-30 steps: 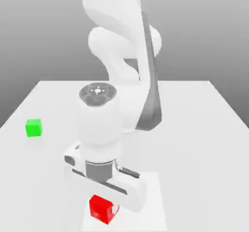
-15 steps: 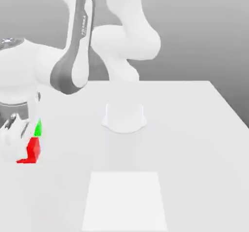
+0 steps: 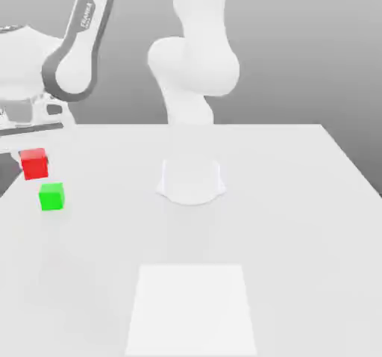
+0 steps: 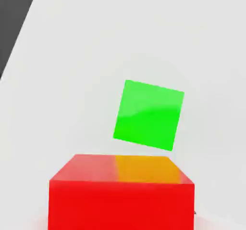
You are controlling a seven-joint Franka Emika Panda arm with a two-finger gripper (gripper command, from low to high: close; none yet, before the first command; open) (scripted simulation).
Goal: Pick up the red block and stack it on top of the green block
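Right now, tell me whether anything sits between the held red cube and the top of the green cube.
Nothing visible does. The small glossy red cube hangs above the table, and the bright green cube below it has a bare top.

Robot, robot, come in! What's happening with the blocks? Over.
Gripper shut on red block, held up in the air. Green block on table, just below. Nothing between them.
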